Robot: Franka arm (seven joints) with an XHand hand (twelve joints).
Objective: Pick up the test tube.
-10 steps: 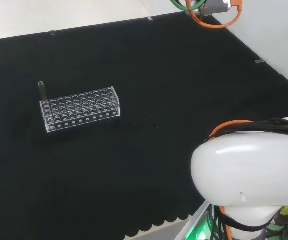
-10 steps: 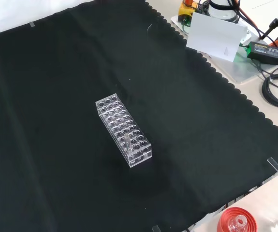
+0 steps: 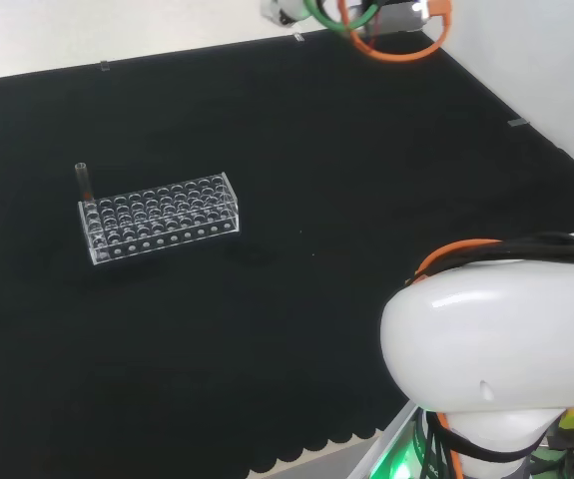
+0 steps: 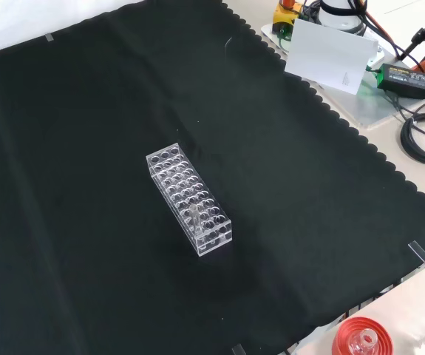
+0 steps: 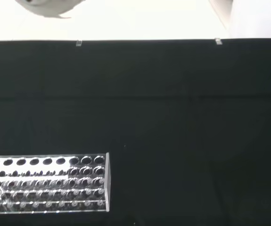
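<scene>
In the head view, the arm's white link bulks at lower right; the test tube stands upright in the far-left corner of the clear rack, well apart from it. In the front view, the tube sits near the rack's nearer end. In the wrist view, a blurred white shape shows beyond the cloth's far edge; whether the hand's fingers are spread or curled cannot be told.
</scene>
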